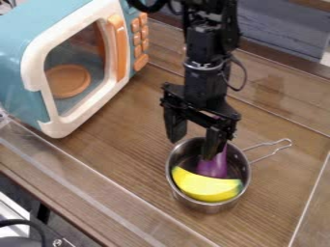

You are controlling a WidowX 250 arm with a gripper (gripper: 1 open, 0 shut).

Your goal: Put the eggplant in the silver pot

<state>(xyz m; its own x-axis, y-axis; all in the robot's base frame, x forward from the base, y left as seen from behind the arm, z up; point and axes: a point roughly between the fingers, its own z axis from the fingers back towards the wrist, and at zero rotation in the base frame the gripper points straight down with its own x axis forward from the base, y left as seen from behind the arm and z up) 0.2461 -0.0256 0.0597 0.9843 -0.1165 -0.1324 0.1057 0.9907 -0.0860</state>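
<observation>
The purple eggplant (214, 160) stands leaning inside the silver pot (245, 170), next to a yellow banana (206, 184) that also lies in the pot. The pot's wire handle (271, 147) points right. My gripper (202, 138) hangs just above the pot with its jaws spread. The eggplant's upper end is behind the right finger, and I see no grip on it. The eggplant's stem end is hidden by the gripper.
A teal and cream toy microwave (71, 63) with its door closed stands at the left on the wooden table (116, 154). A raised clear edge (77, 207) runs along the table's front.
</observation>
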